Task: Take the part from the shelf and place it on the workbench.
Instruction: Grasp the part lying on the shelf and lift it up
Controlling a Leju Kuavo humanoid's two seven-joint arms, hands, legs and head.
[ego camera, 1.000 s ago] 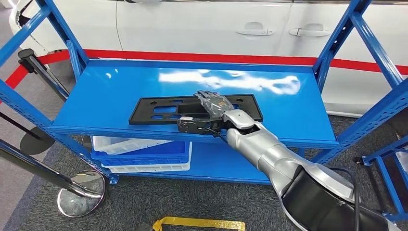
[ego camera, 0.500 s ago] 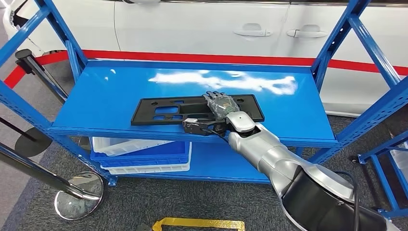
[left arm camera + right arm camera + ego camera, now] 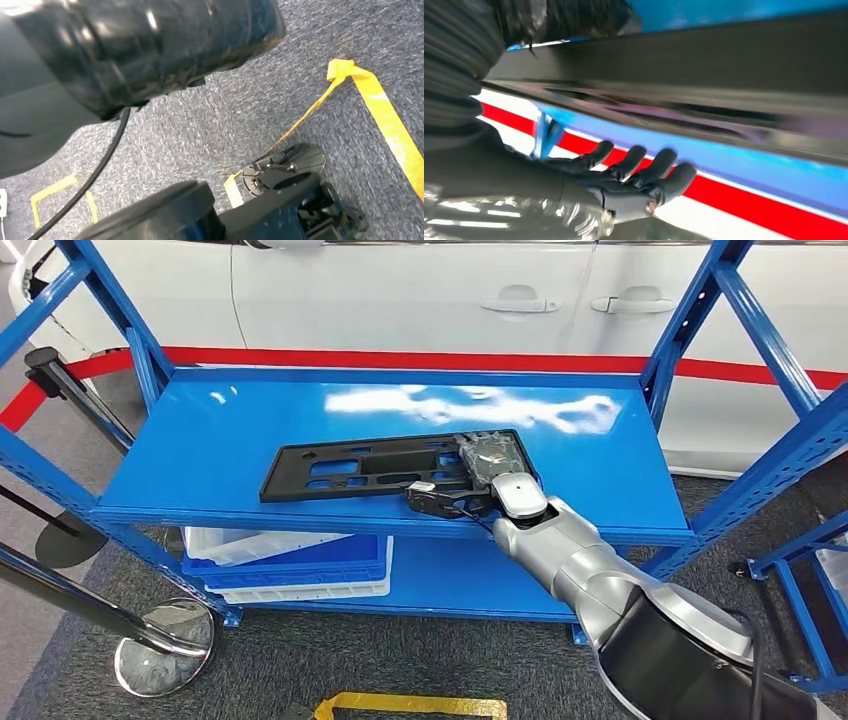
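Fingers (image 3: 644, 172) of my right hand (image 3: 490, 455) lay stretched over the right end of the black part (image 3: 385, 465), with the thumb (image 3: 432, 502) under its front edge, so the part sat between them; whether I truly gripped it I could not tell. In the right wrist view the part was a dark blurred band just above my extended fingers, its outline smeared. My palm and wrist covered the part's right end in the head view, and a glossy plastic wrap made the fingers hard to read there. Compared with a second earlier, the part's right end had swung toward the back of the blue shelf (image 3: 200, 455), so it lay slanted, and my hand had gone farther right with it. The part rested on the upper shelf board, near the front edge, about in the middle. White and blue bins (image 3: 290, 565) sat on the lower board.
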